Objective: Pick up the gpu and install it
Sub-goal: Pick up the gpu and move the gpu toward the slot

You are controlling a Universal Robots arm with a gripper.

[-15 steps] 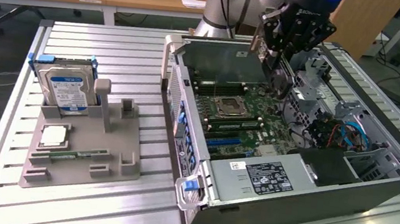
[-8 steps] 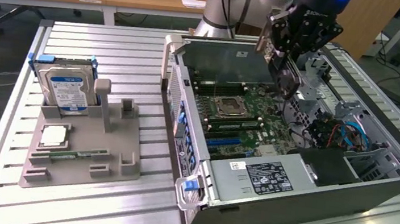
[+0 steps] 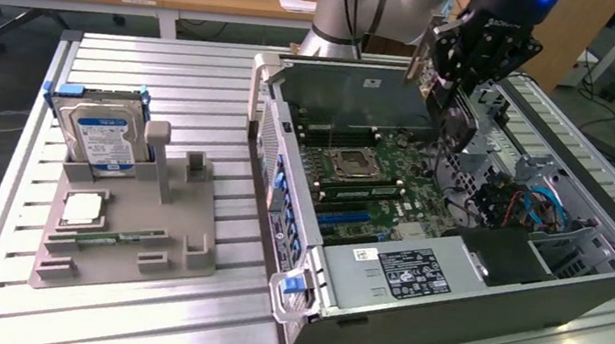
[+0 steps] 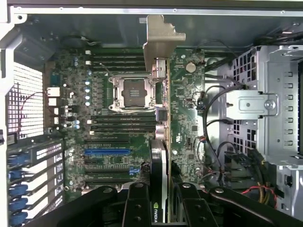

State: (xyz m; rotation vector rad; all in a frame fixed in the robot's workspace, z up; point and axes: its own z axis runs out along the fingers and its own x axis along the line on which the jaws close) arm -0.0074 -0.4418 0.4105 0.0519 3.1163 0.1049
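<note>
Holding the gpu (image 4: 164,123) over the open case (image 3: 442,320)

My claw (image 4: 163,201) is clamped on the card, edge-on above the motherboard (image 4: 118,142) (silver bracket (image 4: 160,38) at the end away from my fingers (image 4: 138,205)). On the counter (image 3: 178,77), the hard drive (image 3: 103,136) stands in its grey holder (image 3: 148,232).

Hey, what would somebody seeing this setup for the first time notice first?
The open computer case dominates the exterior view's right, its motherboard laid bare. Above it the gripper holds the gpu, which hangs over the board. On the exterior view's left, a hard drive stands upright in a grey holder.
</note>
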